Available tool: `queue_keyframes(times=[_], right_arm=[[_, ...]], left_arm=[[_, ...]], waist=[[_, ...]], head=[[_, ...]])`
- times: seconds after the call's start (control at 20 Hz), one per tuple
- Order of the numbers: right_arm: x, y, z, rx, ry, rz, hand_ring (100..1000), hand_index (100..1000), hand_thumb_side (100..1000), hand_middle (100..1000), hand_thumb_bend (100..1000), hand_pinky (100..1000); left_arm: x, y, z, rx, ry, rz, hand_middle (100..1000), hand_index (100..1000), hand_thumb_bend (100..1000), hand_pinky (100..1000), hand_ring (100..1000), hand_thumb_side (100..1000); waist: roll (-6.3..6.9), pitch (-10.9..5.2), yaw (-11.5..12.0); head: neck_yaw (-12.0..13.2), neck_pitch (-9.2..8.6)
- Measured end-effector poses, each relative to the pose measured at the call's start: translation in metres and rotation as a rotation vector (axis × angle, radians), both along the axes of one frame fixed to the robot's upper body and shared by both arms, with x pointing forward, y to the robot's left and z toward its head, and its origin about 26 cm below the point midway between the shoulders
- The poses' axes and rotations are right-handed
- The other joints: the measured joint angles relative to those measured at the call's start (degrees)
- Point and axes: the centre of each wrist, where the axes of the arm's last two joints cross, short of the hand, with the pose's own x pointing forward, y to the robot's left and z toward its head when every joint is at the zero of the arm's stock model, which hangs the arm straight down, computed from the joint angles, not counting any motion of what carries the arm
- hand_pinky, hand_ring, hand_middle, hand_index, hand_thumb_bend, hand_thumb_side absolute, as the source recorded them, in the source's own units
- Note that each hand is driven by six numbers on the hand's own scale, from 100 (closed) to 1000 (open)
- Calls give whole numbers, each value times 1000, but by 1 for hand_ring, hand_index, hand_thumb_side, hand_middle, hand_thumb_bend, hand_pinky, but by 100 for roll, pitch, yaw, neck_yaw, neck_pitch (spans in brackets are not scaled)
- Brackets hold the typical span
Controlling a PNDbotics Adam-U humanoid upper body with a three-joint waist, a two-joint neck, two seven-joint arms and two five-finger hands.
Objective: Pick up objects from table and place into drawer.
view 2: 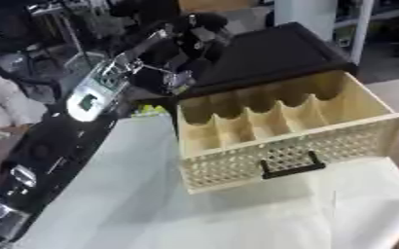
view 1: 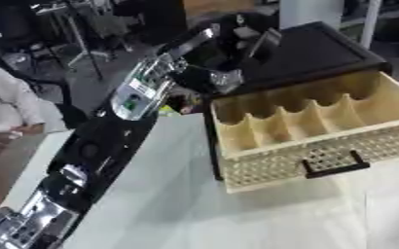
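Your left hand [view 1: 224, 58] hovers behind the open drawer [view 1: 314, 126], fingers curled — whether it holds anything, you cannot tell. No pickable object shows on the worktop [view 1: 194, 204], so handling stays unjudged.

Your drawer [view 1: 322, 146] stands pulled out toward you, right of centre on the surface [view 1: 177, 204], its handle [view 1: 335, 168] on the near front wall. Dividers [view 1: 309, 119] split its inside into compartments running side by side from left to right. Behind it sits the cabinet [view 1: 322, 51] it slides out of. Your left arm [view 1: 109, 131] comes in from the lower left along the surface's left edge, and your left hand [view 1: 216, 51] is up behind the drawer's far left corner, over the cabinet's left end.
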Motion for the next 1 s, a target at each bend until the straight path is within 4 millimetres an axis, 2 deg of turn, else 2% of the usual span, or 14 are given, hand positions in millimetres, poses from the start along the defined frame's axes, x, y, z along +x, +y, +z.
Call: queue_keyframes(times=[0.5,0.7,0.75,0.8,0.85,0.9,1.0], right_arm=[[0,4,1,-3,-3,19,497,606,987,465,868,374],[-1,4,2,-1,-7,22,496,606,987,465,868,373],[-1,5,2,0,-6,23,496,606,987,465,868,373],[-1,5,2,0,-6,23,496,606,987,465,868,373],[-1,5,2,0,-6,24,496,606,987,464,868,373],[-1,5,2,0,-6,24,496,606,987,464,868,373],[-1,5,2,1,-6,25,496,606,987,465,868,374]], left_arm=[[5,-4,-14,30,25,25,390,899,100,100,285,393],[5,-4,-15,39,21,31,414,912,100,100,315,454],[5,-4,-15,41,20,32,450,930,100,117,363,512],[5,-4,-16,45,18,35,486,942,100,176,422,554],[5,-4,-16,49,16,37,558,960,100,251,521,635],[5,-5,-16,54,12,38,626,971,100,315,616,678],[4,-6,-15,63,5,38,718,983,100,429,739,693]], waist=[[16,67,-76],[42,78,-84],[48,79,-92],[48,79,-101],[48,79,-102],[48,79,-102],[49,79,-101]], head=[[39,-1],[48,-1],[47,-1],[45,-1],[41,-1],[31,-1],[22,-1]])
